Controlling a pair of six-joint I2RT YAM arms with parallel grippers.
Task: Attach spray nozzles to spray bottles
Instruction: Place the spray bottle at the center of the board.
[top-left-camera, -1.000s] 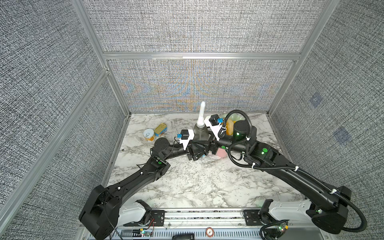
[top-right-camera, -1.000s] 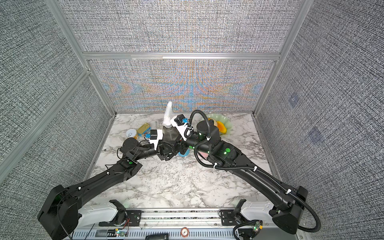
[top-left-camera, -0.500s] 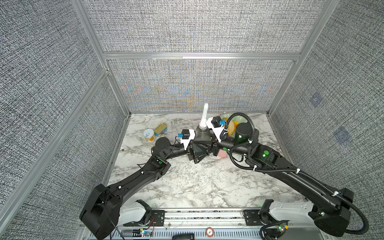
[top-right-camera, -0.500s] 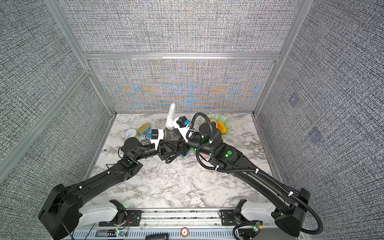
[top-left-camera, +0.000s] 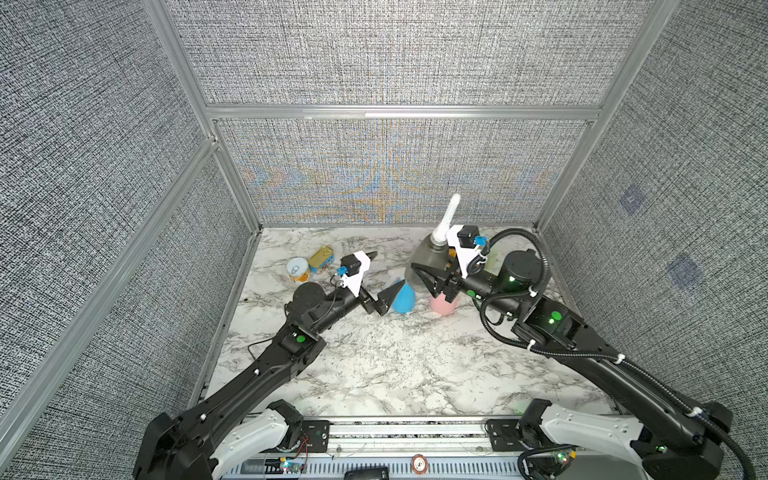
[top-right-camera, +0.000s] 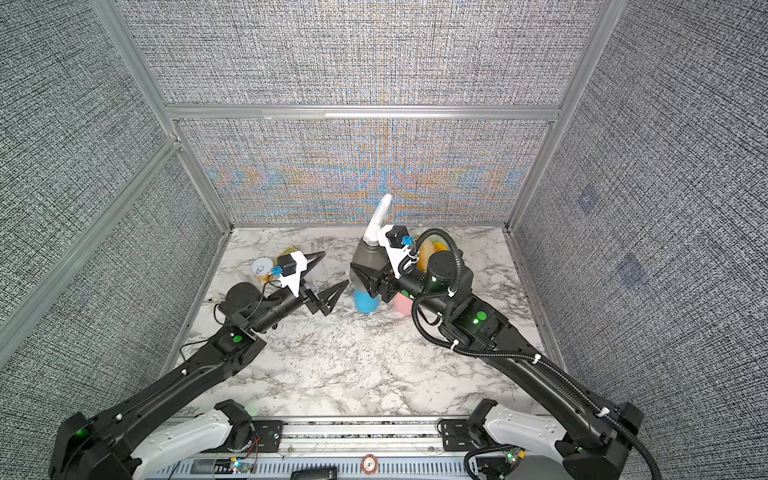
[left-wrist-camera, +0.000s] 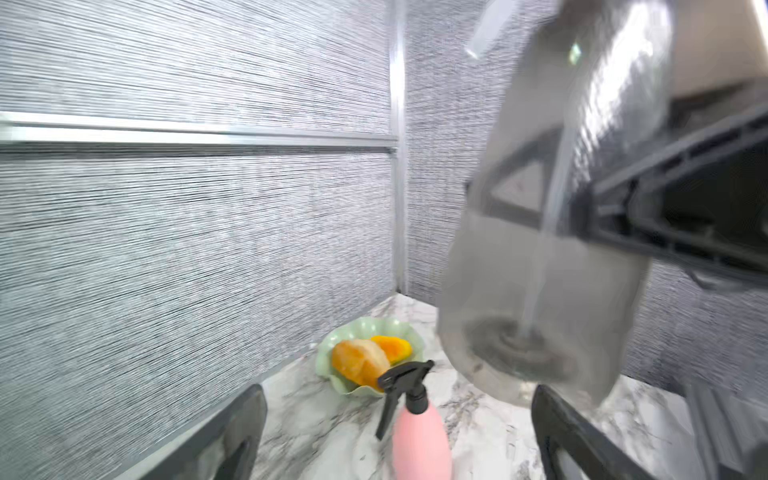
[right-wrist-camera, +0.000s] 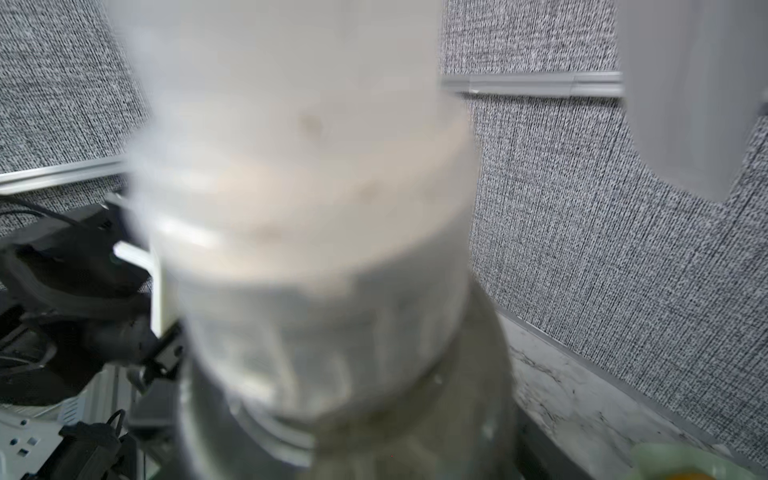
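Note:
My right gripper (top-left-camera: 430, 277) is shut on the smoky grey spray bottle (top-left-camera: 428, 259), holding it tilted above the table in both top views. A white spray nozzle (top-left-camera: 446, 220) sits on its neck, and its dip tube shows inside the bottle (left-wrist-camera: 540, 270). In the right wrist view the nozzle collar (right-wrist-camera: 299, 166) fills the frame, blurred. My left gripper (top-left-camera: 384, 274) is open and empty, a little to the left of that bottle. The pink bottle (left-wrist-camera: 419, 436) stands on the table with a black nozzle (left-wrist-camera: 405, 382) on it. The blue bottle (top-left-camera: 404, 300) stands beside the pink one (top-left-camera: 444, 305).
Two short tin cans (top-left-camera: 298, 270) (top-left-camera: 322, 259) lie at the back left. A green scalloped dish (left-wrist-camera: 328, 353) with orange food sits at the back right corner, partly behind my right arm. Grey fabric walls close in three sides.
My left gripper has opened wide and drawn back to the left, away from the grey bottle. My right gripper has carried the bottle to the right.

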